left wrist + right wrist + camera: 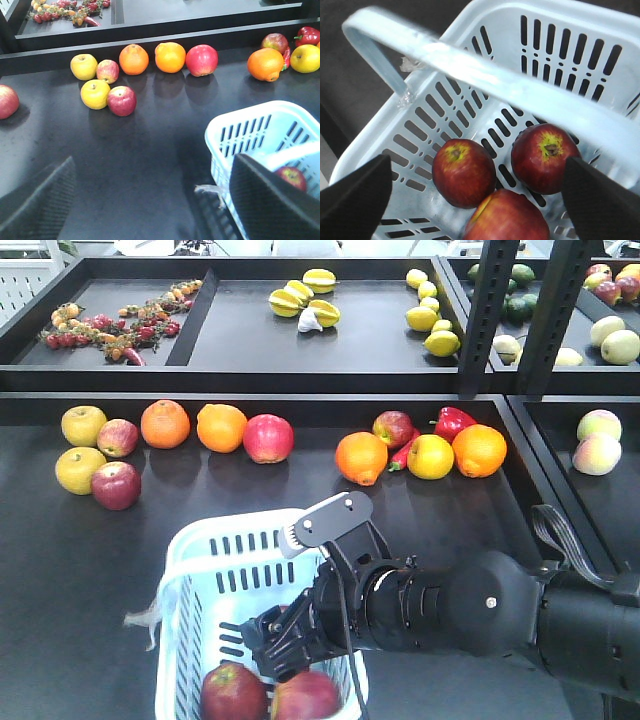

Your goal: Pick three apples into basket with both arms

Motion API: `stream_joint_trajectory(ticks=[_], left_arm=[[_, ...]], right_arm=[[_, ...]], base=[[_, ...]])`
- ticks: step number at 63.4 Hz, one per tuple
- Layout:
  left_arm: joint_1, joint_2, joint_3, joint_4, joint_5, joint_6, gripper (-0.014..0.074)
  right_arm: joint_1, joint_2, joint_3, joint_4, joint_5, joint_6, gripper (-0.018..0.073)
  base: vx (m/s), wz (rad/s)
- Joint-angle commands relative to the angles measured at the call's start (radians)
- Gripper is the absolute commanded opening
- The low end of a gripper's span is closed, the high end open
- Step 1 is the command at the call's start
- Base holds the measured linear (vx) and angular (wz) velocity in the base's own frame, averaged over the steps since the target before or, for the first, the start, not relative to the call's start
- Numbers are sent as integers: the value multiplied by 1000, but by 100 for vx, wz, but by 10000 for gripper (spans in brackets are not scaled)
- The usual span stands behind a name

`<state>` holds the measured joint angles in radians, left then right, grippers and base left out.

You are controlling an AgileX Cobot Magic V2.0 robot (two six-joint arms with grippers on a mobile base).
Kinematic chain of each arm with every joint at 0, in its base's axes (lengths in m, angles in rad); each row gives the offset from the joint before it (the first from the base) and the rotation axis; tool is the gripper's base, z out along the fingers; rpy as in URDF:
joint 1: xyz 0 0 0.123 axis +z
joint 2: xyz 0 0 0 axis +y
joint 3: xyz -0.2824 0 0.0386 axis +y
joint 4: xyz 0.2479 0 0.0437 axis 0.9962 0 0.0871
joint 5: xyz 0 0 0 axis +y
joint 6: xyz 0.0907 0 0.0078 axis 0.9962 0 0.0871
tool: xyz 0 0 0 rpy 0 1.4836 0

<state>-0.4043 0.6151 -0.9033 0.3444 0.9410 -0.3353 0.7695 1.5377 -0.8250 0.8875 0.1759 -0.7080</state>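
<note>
Right gripper (475, 200) spread wide over the basket (560, 35); only its wrist view shows all three apples (463, 172) inside, under the handle (485, 75); oranges (165, 424) lie beyond; left gripper (150, 200) spread too

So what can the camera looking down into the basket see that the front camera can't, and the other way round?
Only the right wrist view shows all three dark red apples on the slotted floor. Only the front view shows the right arm over the basket, the oranges, the red pepper and the starfruit behind. Both show the pale blue basket with apples inside.
</note>
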Motion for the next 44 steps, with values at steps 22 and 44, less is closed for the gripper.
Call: stream_joint_trajectory(ticks=[22, 44], left_arm=[[-4, 5, -24, 20, -54, -9, 589], [-4, 5, -24, 20, -54, -9, 589]], right_arm=[[-80, -148, -29, -71, 89, 33, 649], [-465, -318, -29, -628, 532, 444, 631]], base=[[0, 0], [0, 0]])
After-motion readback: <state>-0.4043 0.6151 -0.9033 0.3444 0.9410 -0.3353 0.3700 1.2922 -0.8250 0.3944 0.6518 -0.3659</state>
